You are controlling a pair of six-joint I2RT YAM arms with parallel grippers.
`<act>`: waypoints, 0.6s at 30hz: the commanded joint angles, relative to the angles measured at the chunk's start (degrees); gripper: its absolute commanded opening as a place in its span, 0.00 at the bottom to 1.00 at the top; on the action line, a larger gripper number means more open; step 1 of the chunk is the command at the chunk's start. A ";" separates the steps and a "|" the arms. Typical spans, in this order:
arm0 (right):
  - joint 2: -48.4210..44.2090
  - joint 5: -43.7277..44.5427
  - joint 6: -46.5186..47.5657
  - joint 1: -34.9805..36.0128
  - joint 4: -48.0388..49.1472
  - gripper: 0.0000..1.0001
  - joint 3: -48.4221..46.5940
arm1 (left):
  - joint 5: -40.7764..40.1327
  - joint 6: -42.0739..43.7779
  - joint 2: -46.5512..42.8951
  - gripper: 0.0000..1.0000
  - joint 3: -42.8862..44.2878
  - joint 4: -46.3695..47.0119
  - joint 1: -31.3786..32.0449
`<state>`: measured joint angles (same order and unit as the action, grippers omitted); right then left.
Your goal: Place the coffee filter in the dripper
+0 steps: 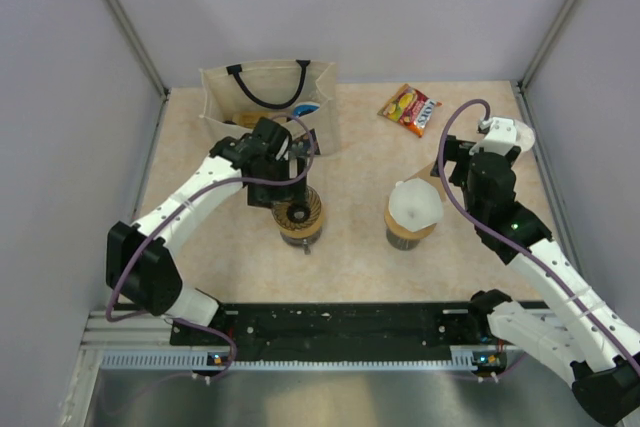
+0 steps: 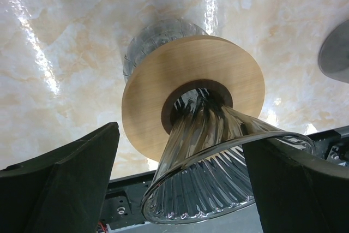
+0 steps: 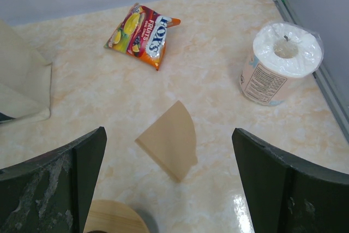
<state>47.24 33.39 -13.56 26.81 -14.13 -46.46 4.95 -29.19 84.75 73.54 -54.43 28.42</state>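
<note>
Starting nearest the arm bases, the dripper (image 1: pixel 297 213) stands left of centre on a glass cup (image 2: pixel 147 42), its ribbed cone seated in the tan ring. The left gripper (image 2: pixel 182 156) hangs just beyond it, fingers spread wide either side of the cone and grasping nothing. Whether a finger brushes the rim I cannot tell.

To the right, level with the dripper, stands a white cone (image 1: pixel 413 205), which is not the target. Just beyond it and to its right is the right gripper (image 3: pixel 169 154), also spread wide and empty.

The coffee filter (image 3: pixel 168 135) lies flat on the table (image 3: pixel 229 80) straight ahead of that gripper, on its far side. It is centred in the gap between the two fingers and touches neither. Its point seems to aim left and its curved edge right, so its longer run goes roughly near to far, across the line on which the fingers close.

The right arm is plainly the nearer one. A flat sheet offers little to pinch, so I judge the reach must go forward and down onto an edge.

Farther off lie a paper roll (image 3: pixel 281 61) on the right and a snack packet (image 3: pixel 143 32) on the left.
</note>
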 commanded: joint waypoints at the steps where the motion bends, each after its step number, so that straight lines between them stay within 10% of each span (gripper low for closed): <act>1: -0.84 0.80 0.11 -0.35 2.00 0.99 -0.39 | -3.45 -0.08 -0.20 0.99 3.10 -1.29 0.05; 18: 6.80 -2.08 -7.70 -6.31 -7.22 0.99 -8.91 | -7.58 0.01 -10.91 0.99 3.46 4.59 0.14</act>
<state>52.29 34.11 -16.80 24.77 -18.20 -50.63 1.32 -29.21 79.50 75.42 -54.24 28.45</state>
